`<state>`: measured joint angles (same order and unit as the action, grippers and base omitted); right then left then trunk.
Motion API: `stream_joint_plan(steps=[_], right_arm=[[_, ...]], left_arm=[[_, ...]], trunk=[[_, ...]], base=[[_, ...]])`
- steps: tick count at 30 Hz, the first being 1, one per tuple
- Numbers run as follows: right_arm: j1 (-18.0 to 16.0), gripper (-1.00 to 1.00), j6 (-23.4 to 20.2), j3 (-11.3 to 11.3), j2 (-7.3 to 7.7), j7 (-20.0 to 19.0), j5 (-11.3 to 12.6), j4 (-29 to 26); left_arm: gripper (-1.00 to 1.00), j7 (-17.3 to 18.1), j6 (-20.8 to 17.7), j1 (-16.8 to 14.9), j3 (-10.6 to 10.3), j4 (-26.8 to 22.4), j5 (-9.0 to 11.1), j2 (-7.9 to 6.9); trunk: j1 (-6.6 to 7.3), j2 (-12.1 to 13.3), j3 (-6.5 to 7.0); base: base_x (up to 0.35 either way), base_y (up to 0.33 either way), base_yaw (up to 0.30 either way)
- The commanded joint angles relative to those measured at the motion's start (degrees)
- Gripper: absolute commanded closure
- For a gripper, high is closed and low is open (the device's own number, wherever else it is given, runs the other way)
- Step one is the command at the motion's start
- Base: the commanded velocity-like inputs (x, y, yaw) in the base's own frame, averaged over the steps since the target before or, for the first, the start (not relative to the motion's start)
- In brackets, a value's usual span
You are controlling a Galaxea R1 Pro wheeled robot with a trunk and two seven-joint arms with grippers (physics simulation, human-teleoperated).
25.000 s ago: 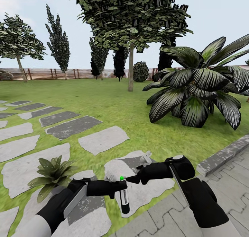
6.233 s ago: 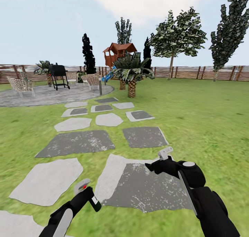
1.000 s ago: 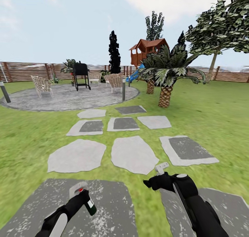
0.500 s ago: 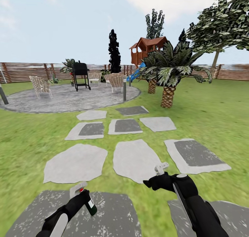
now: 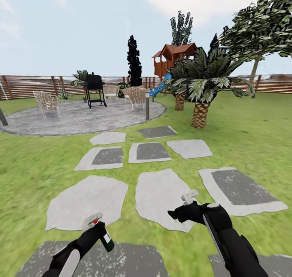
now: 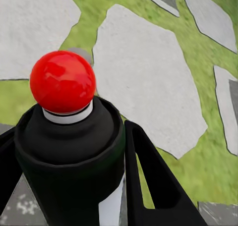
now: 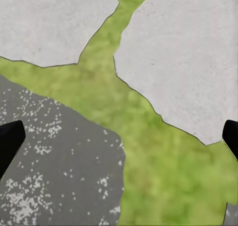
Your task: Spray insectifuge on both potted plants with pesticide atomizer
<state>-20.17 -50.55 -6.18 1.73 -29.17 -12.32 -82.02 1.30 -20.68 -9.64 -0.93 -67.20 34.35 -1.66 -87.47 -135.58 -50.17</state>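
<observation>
Gripping the pesticide atomizer (image 5: pixel 104 237) low at the near left of the head view, the left gripper (image 5: pixel 92 233) is clamped around the dark green bottle; the red tip sticks up past the black fingers, and the bottle leans with its base toward the middle. In the left wrist view the atomizer's red tip (image 6: pixel 62 81) sits just above its dark collar, with a black finger (image 6: pixel 151 179) pressed along the bottle's side (a strip of white label shows between them).

The right gripper (image 5: pixel 184 206) hangs to the right of it, well apart from the bottle — its fingers stand wide apart with nothing between them, as the right wrist view shows at its two side edges over grass and stone.

Under both arms lie flat stepping stones (image 5: pixel 160 194), light grey and darker speckled ones, set in the green lawn (image 5: pixel 251 147) of the garden. They run on ahead toward a round gravelly patio (image 5: pixel 77 117), with a grey bollard lamp (image 5: pixel 147 109) at its near-right rim. On the patio stand a black grill (image 5: pixel 94 88) and wicker chairs (image 5: pixel 46 103).

To the right of the path grow palms (image 5: pixel 200 86) with scaly brown trunks — behind them a red-brown playhouse (image 5: pixel 174 58) with a blue slide. A wooden fence (image 5: pixel 32 84) closes the far edge, with trees along it.
</observation>
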Motion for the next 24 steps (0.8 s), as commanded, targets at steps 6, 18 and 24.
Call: stream_joint_plan(steps=[6,18,24], right_arm=[[0.0,-1.0,-0.2,-0.1,0.03,-0.5,-0.6,-0.1],[0.0,-1.0,-0.2,-0.1,0.03,-0.5,-0.6,-0.1],[0.0,-1.0,-0.2,-0.1,0.03,-0.5,-0.6,-0.1]], left_arm=[[1.0,0.1,-0.3,0.0,0.0,0.0,0.4,-0.11],[1.0,0.1,-0.3,0.0,0.0,0.0,0.4,-0.06],[1.0,0.1,-0.3,0.0,0.0,0.0,0.4,-0.14]], trunk=[[-0.02,0.0,-0.06],[-0.02,0.0,-0.06],[-0.02,0.0,-0.06]], base=[[0.332,0.121,0.0],[0.323,0.137,0.0],[0.322,0.14,0.0]])
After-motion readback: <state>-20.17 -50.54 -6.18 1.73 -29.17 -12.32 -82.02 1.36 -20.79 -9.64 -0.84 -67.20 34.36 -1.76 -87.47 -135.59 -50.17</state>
